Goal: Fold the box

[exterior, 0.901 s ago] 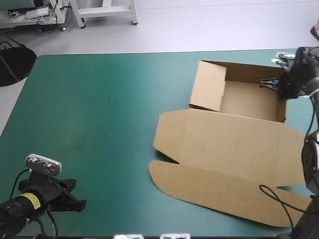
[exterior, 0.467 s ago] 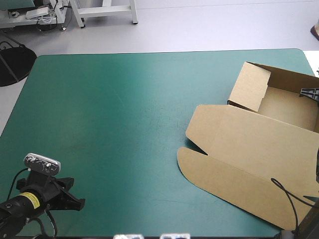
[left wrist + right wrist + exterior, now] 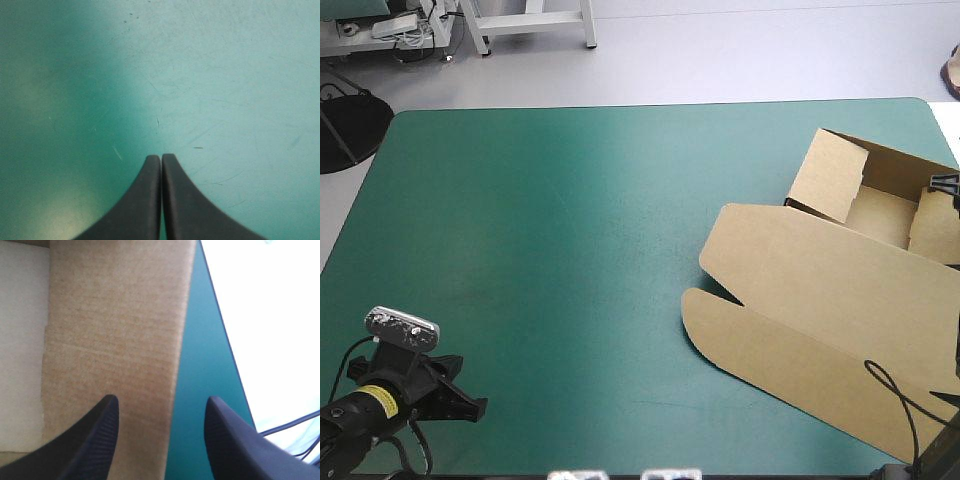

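The box (image 3: 820,290) lies by the tabletop's (image 3: 550,230) right edge, tray walls raised and lid flat; tucking the right wall flap (image 3: 115,330) seems the step in hand. The right hand (image 3: 161,405) straddles that flap's edge, half open and gripping nothing, while the left hand (image 3: 161,159) is closed and empty at the near left corner. The next move likely calls for pinching the flap squarely.

It looks like a robot lab or workshop: a wide desk (image 3: 570,250) under a teal-green cover, a bare grey floor (image 3: 740,60), and a white metal frame (image 3: 535,25) and a cluttered shelf (image 3: 390,28) beyond its far edge.
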